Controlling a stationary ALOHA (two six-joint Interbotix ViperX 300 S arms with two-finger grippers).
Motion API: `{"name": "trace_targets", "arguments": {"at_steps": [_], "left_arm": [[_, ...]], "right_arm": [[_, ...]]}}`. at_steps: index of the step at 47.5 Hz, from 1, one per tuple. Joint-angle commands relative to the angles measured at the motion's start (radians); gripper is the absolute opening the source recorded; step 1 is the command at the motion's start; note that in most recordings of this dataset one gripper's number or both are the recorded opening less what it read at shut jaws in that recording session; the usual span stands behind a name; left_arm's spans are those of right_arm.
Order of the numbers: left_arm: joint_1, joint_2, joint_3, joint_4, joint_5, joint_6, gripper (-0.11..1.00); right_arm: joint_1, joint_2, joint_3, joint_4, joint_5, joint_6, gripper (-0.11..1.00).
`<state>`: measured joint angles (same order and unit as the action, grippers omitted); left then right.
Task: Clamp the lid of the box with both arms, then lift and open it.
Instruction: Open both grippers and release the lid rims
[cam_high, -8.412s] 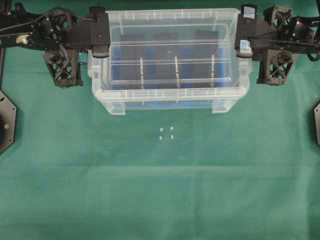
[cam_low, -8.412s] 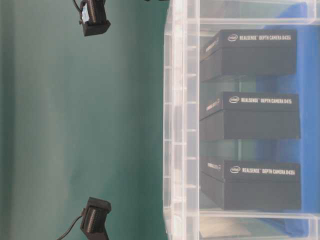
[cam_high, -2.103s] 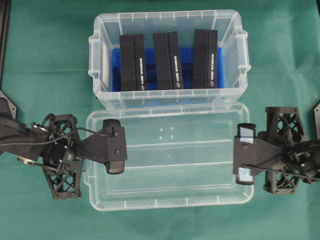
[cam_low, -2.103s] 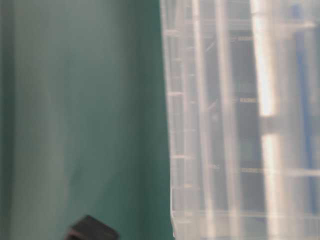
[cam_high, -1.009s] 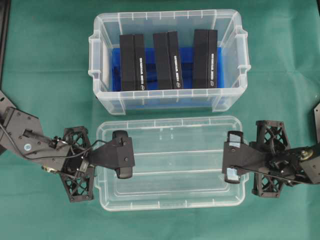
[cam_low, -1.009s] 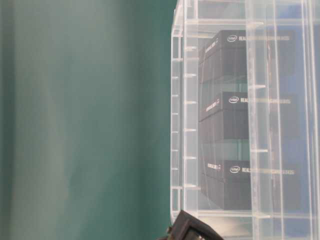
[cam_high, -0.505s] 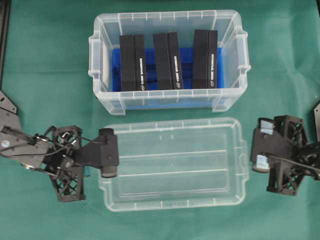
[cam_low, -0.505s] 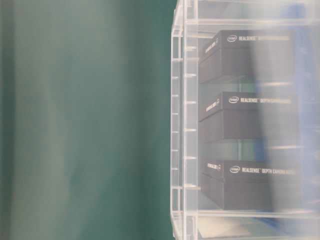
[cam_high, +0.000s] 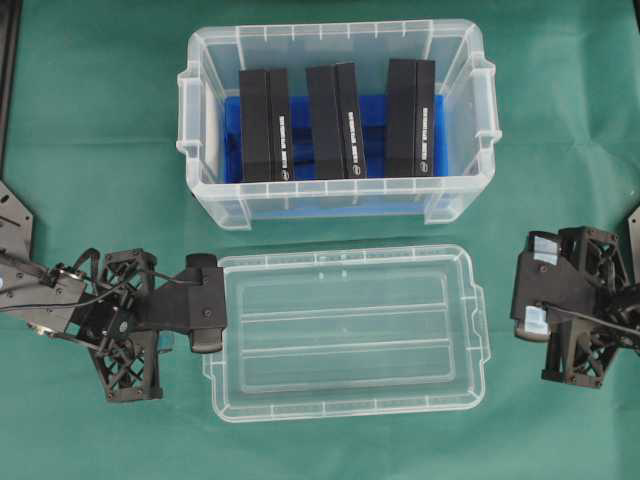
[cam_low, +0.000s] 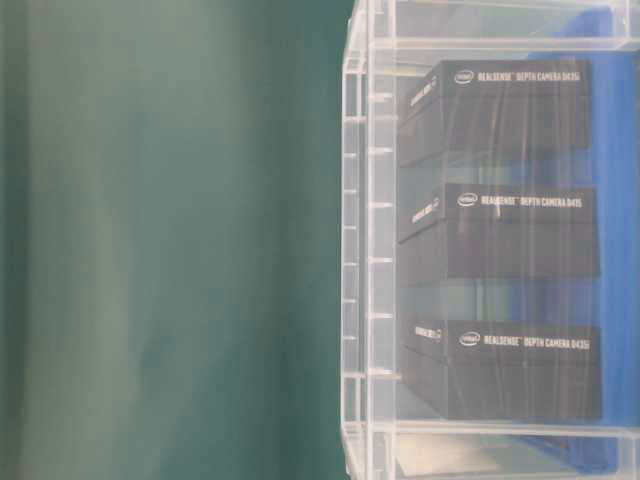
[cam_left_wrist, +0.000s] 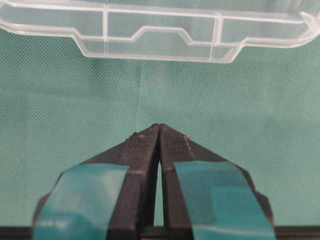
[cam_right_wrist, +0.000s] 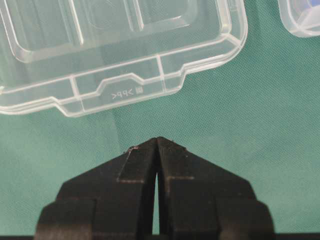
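Both tools are seen closed on nothing. In the left wrist view, the left tool (cam_left_wrist: 159, 131) is shown with its two wedge fingers (cam_left_wrist: 142, 150) pressed together to a point, teal tape bands wrapped behind them, and the green cloth of the counter (cam_left_wrist: 75, 110) lying bare between the tip and the lid (cam_left_wrist: 150, 30). The right tool (cam_right_wrist: 157, 142) is likewise shut to a point in the right wrist view, aimed at the short end of the lid (cam_right_wrist: 120, 65), with a strip of cloth left between them.

From overhead, the left arm (cam_high: 110, 320) is stretched low from the left edge, its lattice frame angled slightly, and the left tool (cam_high: 205, 318) is placed just beside the lid's left short edge; contact cannot be judged there. The right arm (cam_high: 590, 310) is drawn in at the right edge, and the right tool (cam_high: 530, 300) is held clearly apart from the lid's right end.

The lid (cam_high: 345, 330) is laid flat on the counter (cam_high: 320, 450), ribs running lengthwise, just in front of the box (cam_high: 335, 205). The box is left uncovered, with three black packs (cam_high: 340, 120) stood side by side on its blue bottom (cam_high: 372, 108). In the table-level view, printed labels are carried on the packs (cam_low: 500, 225) behind the clear wall of the box (cam_low: 365, 250).
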<state>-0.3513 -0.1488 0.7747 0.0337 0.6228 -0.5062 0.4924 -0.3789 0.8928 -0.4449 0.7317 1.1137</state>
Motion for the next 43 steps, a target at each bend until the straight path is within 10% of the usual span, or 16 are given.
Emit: {"name": "trace_targets", "arguments": {"at_steps": [1,26,43], "left_arm": [[-0.005,-0.02,-0.018,0.003,-0.005,0.002,0.01],[-0.144,-0.031,-0.196,0.012,-0.005,0.014,0.01],[-0.126,-0.077,-0.305,0.031,-0.005,0.114,0.01]], "right_arm": [[0.006,-0.012,-0.012,-0.006,-0.003,0.003,0.0],[0.043,-0.031,-0.15,-0.017,-0.032,-0.009,0.0],[0.043,-0.049,-0.241,-0.198,-0.021,-0.02,0.0]]}}
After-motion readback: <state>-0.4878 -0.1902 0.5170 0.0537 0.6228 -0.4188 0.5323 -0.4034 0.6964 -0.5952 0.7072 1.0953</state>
